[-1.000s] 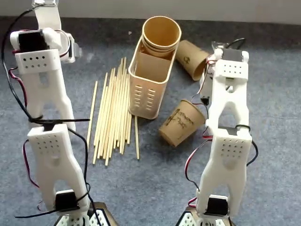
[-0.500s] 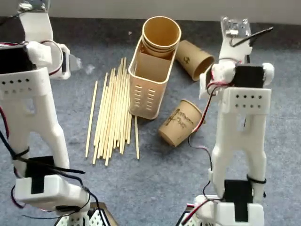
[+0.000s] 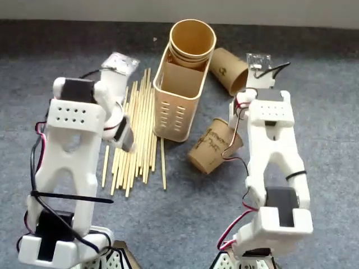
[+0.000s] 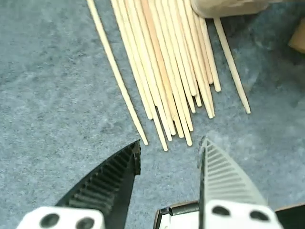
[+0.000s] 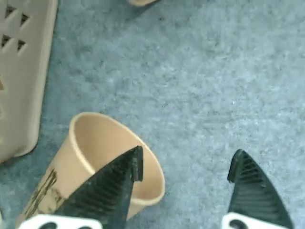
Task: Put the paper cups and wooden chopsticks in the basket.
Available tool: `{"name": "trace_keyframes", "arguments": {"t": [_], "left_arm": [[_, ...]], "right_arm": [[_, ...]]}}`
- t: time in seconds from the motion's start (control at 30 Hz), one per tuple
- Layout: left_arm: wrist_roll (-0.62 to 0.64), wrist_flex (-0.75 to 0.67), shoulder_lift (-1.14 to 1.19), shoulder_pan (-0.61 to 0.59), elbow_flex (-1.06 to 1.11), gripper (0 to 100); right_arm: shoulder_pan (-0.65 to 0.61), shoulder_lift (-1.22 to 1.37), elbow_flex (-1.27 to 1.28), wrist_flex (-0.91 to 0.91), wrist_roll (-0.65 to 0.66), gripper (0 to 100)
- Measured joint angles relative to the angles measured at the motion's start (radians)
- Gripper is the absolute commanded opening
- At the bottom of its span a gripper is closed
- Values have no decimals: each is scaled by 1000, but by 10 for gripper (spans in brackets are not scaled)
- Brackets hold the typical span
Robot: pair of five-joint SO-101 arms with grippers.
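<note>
Several wooden chopsticks [image 3: 137, 131] lie in a loose bundle on the carpet, left of the tan basket [image 3: 178, 101]. Stacked paper cups [image 3: 192, 40] stand in the basket's far end. One paper cup [image 3: 215, 147] lies on its side right of the basket, another cup [image 3: 230, 68] lies behind it. My left gripper [image 4: 169, 155] is open just above the near ends of the chopsticks [image 4: 164, 62]. My right gripper [image 5: 186, 167] is open over the rim of the lying cup [image 5: 102, 157], one finger at the cup's mouth.
Grey carpet covers the table. The basket wall [image 5: 21, 71] stands close beside the lying cup. Open carpet lies right of the cups and in front of the chopsticks. Both arm bases sit at the near edge.
The left arm has swung down and inward. The left gripper came from the far left down over the chopsticks. The right gripper rose a little and stayed over the nearer lying cup.
</note>
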Motion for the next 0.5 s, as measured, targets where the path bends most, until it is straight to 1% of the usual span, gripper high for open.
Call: {"name": "trace_keyframes", "arguments": {"t": [0.13,0.3,0.43,0.5], "left_arm": [[-12,-74,-46,49,169,220],[-12,-173,-89,95,339,220],[-12,-255,-91,181,450,220],[-12,-290,-91,219,488,220]], "right_arm": [[34,117,-101,18,0,286],[51,144,-149,54,0,286],[37,144,-150,110,0,286],[11,144,-152,144,0,286]]}}
